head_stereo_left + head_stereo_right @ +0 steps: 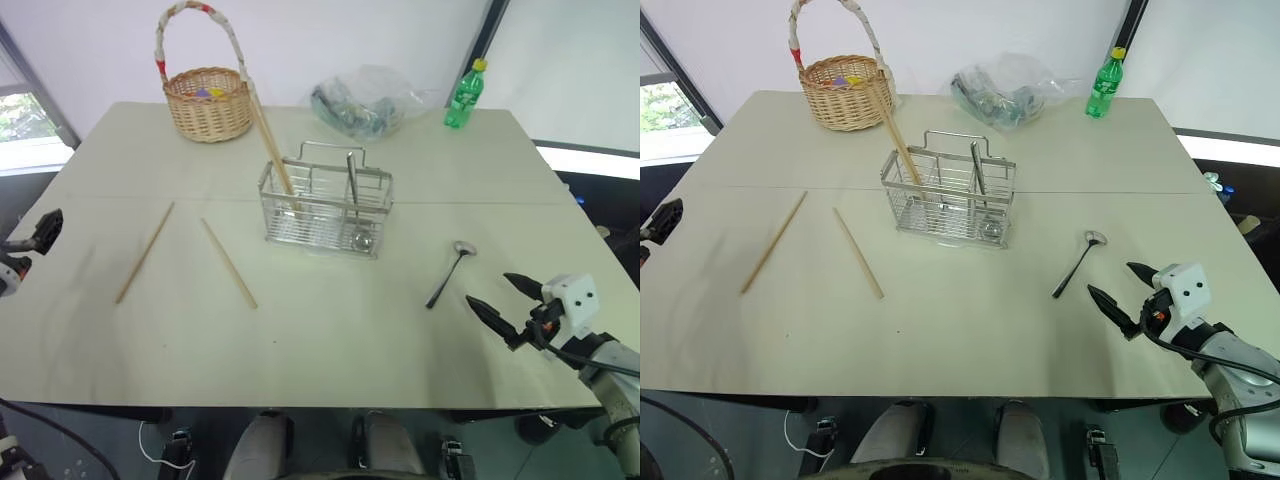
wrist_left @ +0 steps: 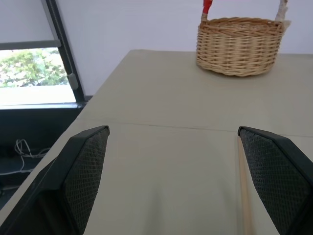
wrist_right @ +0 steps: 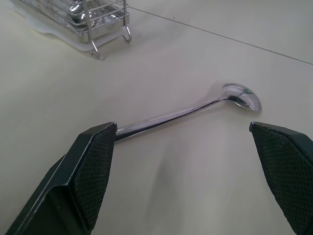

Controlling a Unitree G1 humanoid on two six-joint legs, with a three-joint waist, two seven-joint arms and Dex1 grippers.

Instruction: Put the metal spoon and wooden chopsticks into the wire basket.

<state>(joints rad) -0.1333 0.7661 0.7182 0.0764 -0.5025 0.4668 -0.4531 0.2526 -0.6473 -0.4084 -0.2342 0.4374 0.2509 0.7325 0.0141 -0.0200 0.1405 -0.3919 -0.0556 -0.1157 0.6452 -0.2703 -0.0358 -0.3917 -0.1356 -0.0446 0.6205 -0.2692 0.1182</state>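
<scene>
Table [image 1: 330, 340] — pale beige top, a faint seam running across it behind the wire basket [image 1: 326, 212]. White wall behind; a window with greenery at my far left; dark floor with cables below the near edge.

Wire basket stands upright mid-table. 2 chopsticks [image 1: 272, 142] already lean in its left end, tips toward the wicker basket [image 1: 208, 100] at the back left. Some metal utensil stands in its right part.

2 more chopsticks lie flat on the table left of the wire basket: the left stick [image 1: 145, 251] and the right stick [image 1: 229, 262], apart, angled away from each other.

Spoon [image 1: 449, 272] lies flat right of the wire basket, bowl away from me, handle toward me.

My right gripper [image 1: 503, 298] — fingers wide apart, nothing held, just short of the spoon's handle end, above the table.

My left gripper [image 2: 173, 181] — fingers wide apart, empty, at the table's left edge.

Back right: a clear plastic bag [image 1: 368, 100] and a green bottle [image 1: 464, 95].
</scene>
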